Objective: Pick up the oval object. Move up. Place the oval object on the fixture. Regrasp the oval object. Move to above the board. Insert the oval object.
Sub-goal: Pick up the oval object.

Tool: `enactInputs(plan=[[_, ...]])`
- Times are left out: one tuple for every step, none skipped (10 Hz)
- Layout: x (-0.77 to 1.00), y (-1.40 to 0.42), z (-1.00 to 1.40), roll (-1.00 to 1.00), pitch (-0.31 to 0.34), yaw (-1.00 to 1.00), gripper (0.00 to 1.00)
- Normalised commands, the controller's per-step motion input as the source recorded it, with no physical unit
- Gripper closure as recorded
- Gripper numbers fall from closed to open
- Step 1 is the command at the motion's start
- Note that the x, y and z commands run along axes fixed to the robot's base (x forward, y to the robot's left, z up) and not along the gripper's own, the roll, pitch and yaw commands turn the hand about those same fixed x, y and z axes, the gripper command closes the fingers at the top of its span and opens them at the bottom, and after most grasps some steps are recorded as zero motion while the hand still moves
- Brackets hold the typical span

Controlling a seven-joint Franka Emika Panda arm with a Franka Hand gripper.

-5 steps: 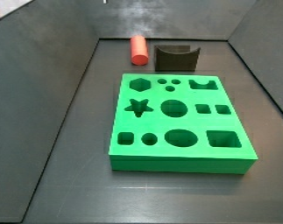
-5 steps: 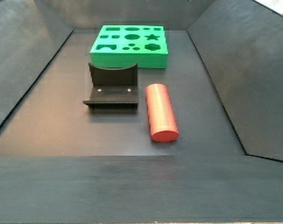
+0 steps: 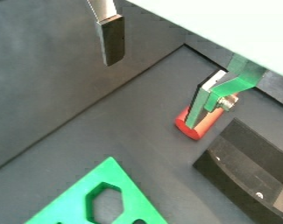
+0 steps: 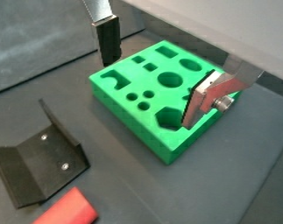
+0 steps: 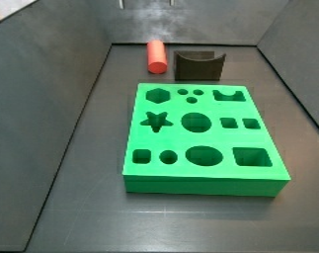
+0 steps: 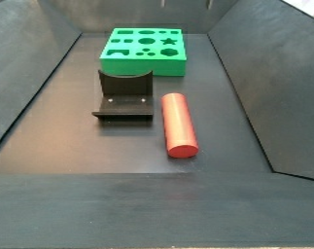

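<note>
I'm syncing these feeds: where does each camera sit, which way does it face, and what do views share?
Wrist view: looks down past open gripper at oval object, fixture.
Wrist view: fingers over board.
Side view: beyond board, facing fixture; fingertips at top edge.
Side view: opposite end, oval object nearest; fingertips at top edge.
Shared: board.

There is one oval object (image 5: 156,55), one fixture (image 5: 199,65) and one board (image 5: 175,138). In a side view the board shows thirteen cut-outs in three rows: one hexagon, one star, one oval, one large circle, a few small round holes and several squarish ones. There is one pincer (image 3: 153,92), seen in the wrist views, with just its tips in the side views, hanging above these things. It has two fingers (image 3: 109,39) set wide apart and no piece between them.
</note>
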Motion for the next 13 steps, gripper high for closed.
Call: enactInputs(plan=[[0.37, 0.17, -0.31, 0.14, 0.0, 0.09, 0.0], [0.41, 0.19, -0.29, 0.21, 0.0, 0.09, 0.0], [0.37, 0.21, -0.23, 0.23, 0.0, 0.08, 0.0], [0.34, 0.24, -0.21, 0.22, 0.0, 0.08, 0.0], [0.27, 0.34, -0.23, 0.17, 0.0, 0.14, 0.0], [0.12, 0.33, -0.25, 0.17, 0.0, 0.09, 0.0], [0.13, 0.36, -0.28, 0.19, 0.0, 0.1, 0.0], [0.06, 0.33, -0.27, 0.21, 0.0, 0.02, 0.0], [0.0, 0.3, -0.14, 0.15, 0.0, 0.0, 0.0], [0.0, 0.29, -0.11, 0.05, 0.0, 0.0, 0.0], [0.0, 0.33, -0.17, 0.1, 0.0, -0.02, 0.0], [0.0, 0.33, -0.22, 0.12, 0.0, -0.02, 0.0], [0.0, 0.3, -0.25, 0.11, -0.001, -0.02, 0.0]])
